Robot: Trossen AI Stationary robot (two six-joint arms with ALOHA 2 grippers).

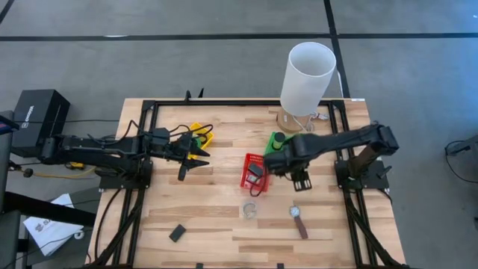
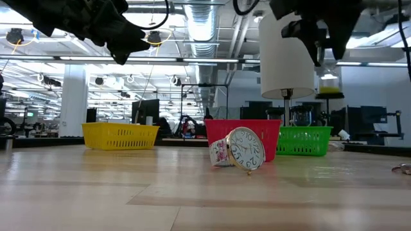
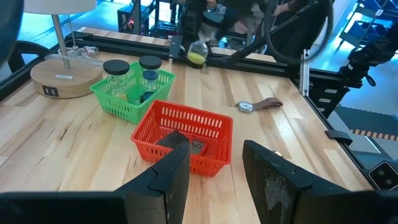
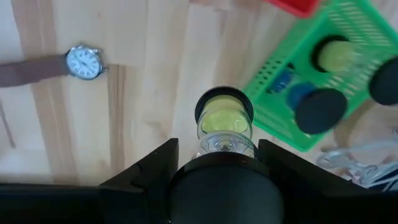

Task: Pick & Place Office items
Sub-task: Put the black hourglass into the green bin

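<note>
Gripping clear sand timer, yellowish contents, black caps: right end effector [image 4: 214, 155]; left apparently open, empty.

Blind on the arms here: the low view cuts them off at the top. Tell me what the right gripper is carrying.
Observer: The right gripper has its fingers on a small clear sand timer with yellow contents, just outside the green basket.
Operator: Now report what's inside that basket.
Observer: Two black-capped sand timers stand in it, side by side.
</note>
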